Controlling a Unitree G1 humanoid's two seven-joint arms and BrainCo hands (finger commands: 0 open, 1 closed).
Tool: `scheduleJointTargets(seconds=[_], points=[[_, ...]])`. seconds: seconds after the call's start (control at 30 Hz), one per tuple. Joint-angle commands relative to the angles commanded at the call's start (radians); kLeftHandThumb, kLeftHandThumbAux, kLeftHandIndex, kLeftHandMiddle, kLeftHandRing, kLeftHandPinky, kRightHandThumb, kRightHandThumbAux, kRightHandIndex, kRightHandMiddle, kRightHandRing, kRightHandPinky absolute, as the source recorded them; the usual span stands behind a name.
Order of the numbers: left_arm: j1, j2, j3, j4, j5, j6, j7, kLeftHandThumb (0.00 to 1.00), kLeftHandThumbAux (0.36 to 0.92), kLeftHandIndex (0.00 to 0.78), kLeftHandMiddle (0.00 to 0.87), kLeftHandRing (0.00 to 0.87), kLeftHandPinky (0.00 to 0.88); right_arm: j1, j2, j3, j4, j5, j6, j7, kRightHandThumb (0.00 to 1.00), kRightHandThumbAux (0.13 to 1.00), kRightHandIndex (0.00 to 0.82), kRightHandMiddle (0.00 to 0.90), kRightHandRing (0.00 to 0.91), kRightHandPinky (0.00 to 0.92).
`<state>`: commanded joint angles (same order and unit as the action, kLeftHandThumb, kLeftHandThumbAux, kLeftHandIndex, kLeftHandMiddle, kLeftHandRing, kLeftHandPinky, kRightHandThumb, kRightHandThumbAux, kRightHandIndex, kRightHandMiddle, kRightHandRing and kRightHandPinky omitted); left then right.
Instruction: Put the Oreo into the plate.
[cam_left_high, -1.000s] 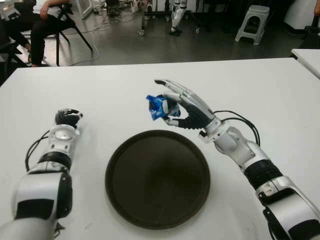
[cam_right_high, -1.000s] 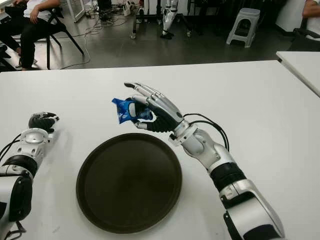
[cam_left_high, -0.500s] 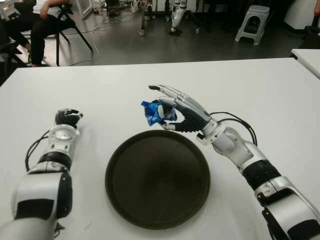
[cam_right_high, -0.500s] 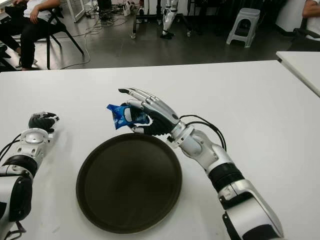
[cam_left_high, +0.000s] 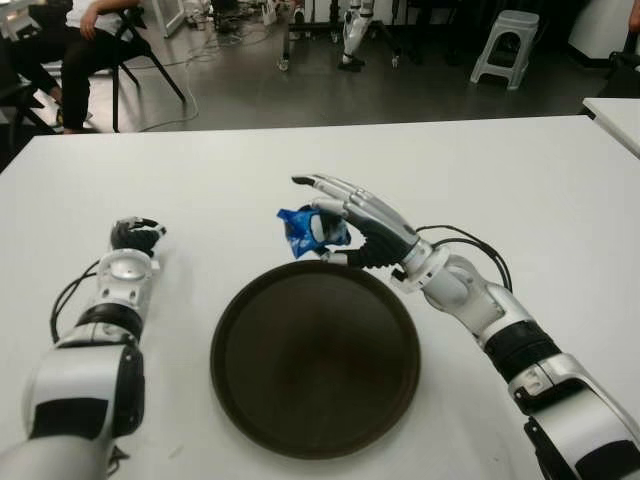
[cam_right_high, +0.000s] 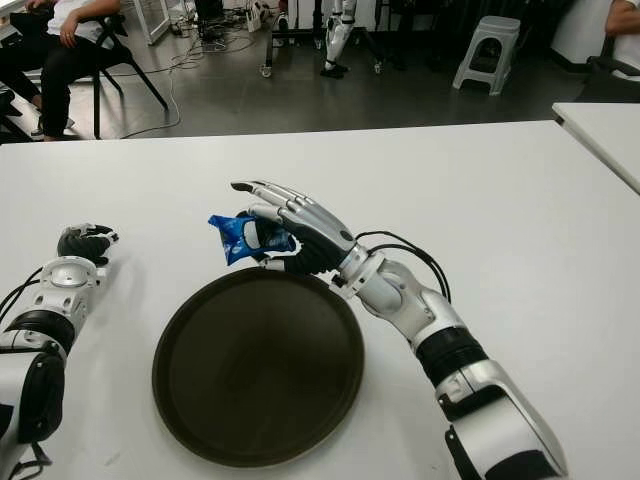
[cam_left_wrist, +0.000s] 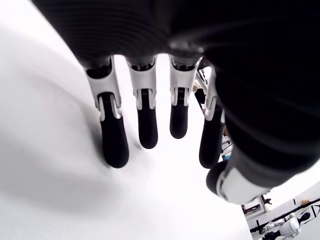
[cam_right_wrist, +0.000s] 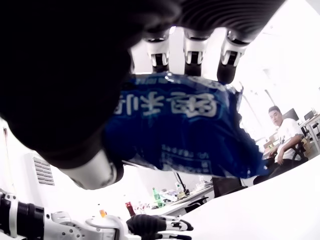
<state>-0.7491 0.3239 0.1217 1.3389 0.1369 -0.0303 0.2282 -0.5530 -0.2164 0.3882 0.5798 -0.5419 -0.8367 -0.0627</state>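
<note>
Broad white table (cam_left_high: 520, 170) with a smooth top. Round, dark brown, shallow-rimmed plate (cam_left_high: 315, 440) lying flat near the front edge, about midway between the left and right edges.

Even overhead light, soft shadows on the table (cam_left_high: 520, 170) — wrist views overexposed, close fingers blurred.

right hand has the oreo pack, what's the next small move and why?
Probably carry it a little nearer the robot, over the plate's middle, then lower. The right hand grips the blue Oreo packet above the dark plate's far rim, not inside it. The left hand shows left of the plate.
</note>
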Motion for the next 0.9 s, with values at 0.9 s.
scheduleJointTargets(seconds=[0.9], points=[[0.001,0.0,0.013,0.003,-0.004,-0.001,0.0,0.679,0.719,0.399,0.168,0.2,0.247,0.04,0.011,0.015,-0.077,-0.005,0.032,0.054,0.721,0.704,0.43,0.001,0.0,0.0]])
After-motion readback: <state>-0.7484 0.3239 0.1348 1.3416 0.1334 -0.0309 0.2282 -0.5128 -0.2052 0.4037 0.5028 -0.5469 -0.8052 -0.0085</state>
